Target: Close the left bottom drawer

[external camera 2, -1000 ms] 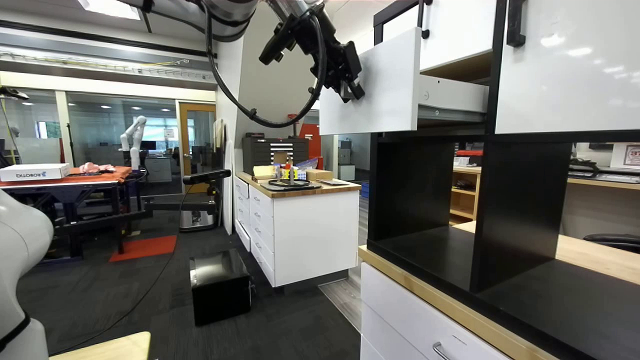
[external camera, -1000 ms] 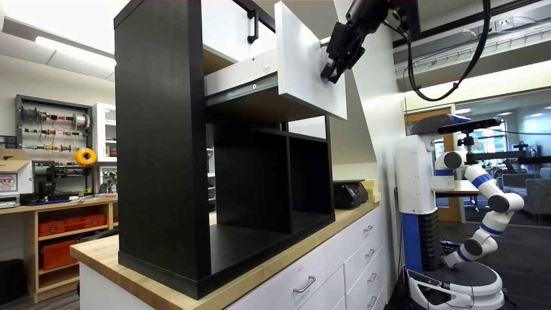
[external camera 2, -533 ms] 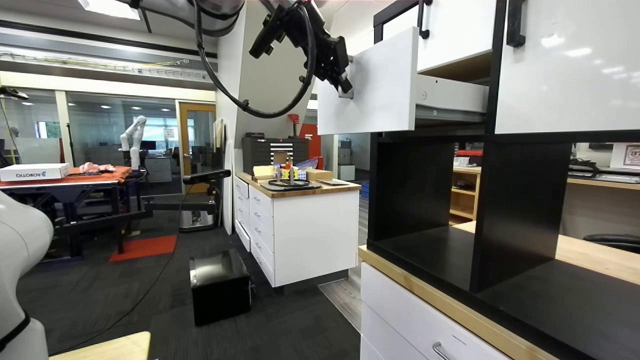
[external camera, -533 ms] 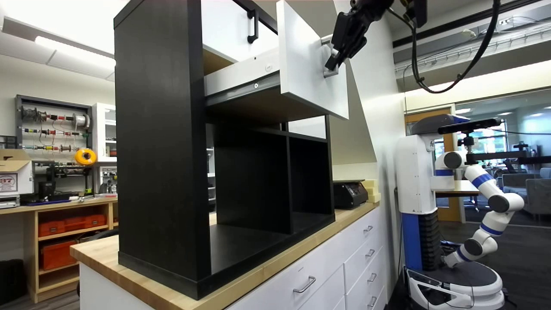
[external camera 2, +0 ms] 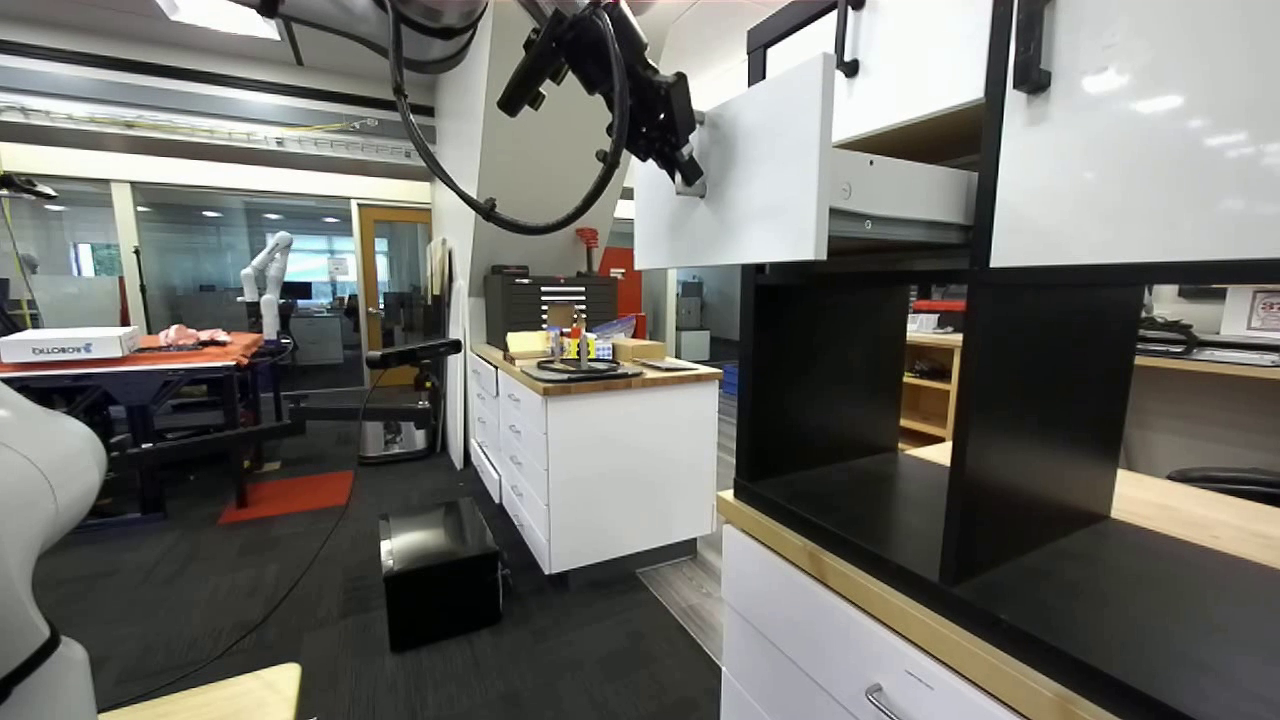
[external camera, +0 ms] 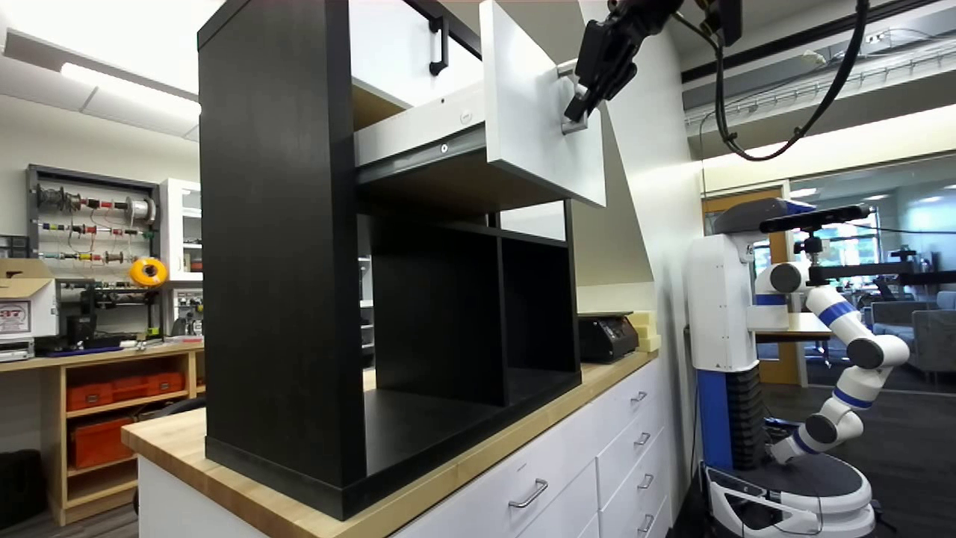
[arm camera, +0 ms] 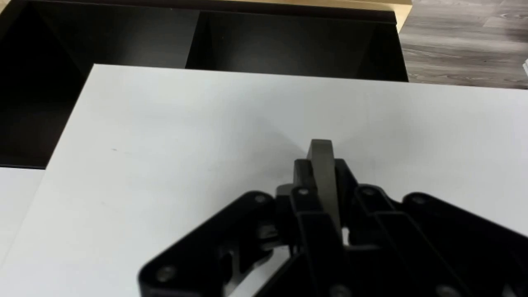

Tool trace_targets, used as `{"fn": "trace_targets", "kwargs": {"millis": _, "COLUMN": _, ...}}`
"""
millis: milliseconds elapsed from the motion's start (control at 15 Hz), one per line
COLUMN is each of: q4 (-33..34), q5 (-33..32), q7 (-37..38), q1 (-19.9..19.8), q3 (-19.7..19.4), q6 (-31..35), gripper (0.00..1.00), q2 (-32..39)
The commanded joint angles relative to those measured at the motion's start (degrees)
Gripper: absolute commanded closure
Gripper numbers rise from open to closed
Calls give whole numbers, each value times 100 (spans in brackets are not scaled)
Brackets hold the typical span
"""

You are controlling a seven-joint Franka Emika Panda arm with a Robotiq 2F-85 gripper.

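White-fronted and boxy, the left bottom drawer (external camera: 526, 112) juts well out of its black shelf unit (external camera: 280, 246), filling the upper middle of the frame in an exterior view. Beneath its pale side runs a metal slide (external camera: 418, 157), which suggests that it should roll home under a steady push. The drawer looks stiff and sturdy rather than fragile; its inside is hidden, so its load and true weight cannot be told. Smooth facing would probably offer poor purchase, making the upright grey handle (arm camera: 326, 181), near the middle of the front, the surest hold. Force is best kept square to the front, lest the drawer bind to one side.

At lower centre of the wrist view, the gripper (arm camera: 324, 173) is clenched on that handle, black fingers (arm camera: 303, 177) flanking it on both sides with no gap to be seen. The robot arm (external camera 2: 455, 30) reaches in from the top edge of both exterior views, slanted down toward the drawer front with the fingers lowest. A slack black cable (external camera 2: 525, 227) loops near the gripper, apart from the drawer. Closing appears yet to be done, and a straight shove toward the shelf unit looks the next call; that slant could lever the front downward unless any push is kept level.
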Motion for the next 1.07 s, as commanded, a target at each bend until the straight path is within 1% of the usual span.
{"fn": "trace_targets", "kwargs": {"millis": 0, "q4": 425, "q5": -112, "q7": 28, "q1": -64, "q3": 19, "q6": -1, "gripper": 96, "q2": 303}}
{"fn": "trace_targets", "kwargs": {"millis": 67, "q4": 545, "q5": -114, "q7": -16, "q1": -77, "q3": -16, "q6": -19, "gripper": 96, "q2": 403}}
{"fn": "trace_targets", "kwargs": {"millis": 200, "q4": 1012, "q5": -36, "q7": -275, "q1": -85, "q3": -219, "q6": -137, "gripper": 96, "q2": 766}}
{"fn": "trace_targets", "kwargs": {"millis": 267, "q4": 1189, "q5": -9, "q7": -334, "q1": -82, "q3": -259, "q6": -173, "gripper": 96, "q2": 920}}
{"fn": "trace_targets", "kwargs": {"millis": 333, "q4": 1593, "q5": 93, "q7": -577, "q1": -81, "q3": -424, "q6": -301, "gripper": 96, "q2": 1217}}
{"fn": "trace_targets", "kwargs": {"millis": 467, "q4": 2011, "q5": 259, "q7": -788, "q1": -56, "q3": -524, "q6": -487, "gripper": 96, "q2": 1550}}
{"fn": "trace_targets", "kwargs": {"millis": 733, "q4": 2952, "q5": 589, "q7": -1056, "q1": -89, "q3": -637, "q6": -977, "gripper": 96, "q2": 2246}}
{"fn": "trace_targets", "kwargs": {"millis": 1000, "q4": 3753, "q5": 961, "q7": -1348, "q1": -170, "q3": -723, "q6": -1469, "gripper": 96, "q2": 2848}}
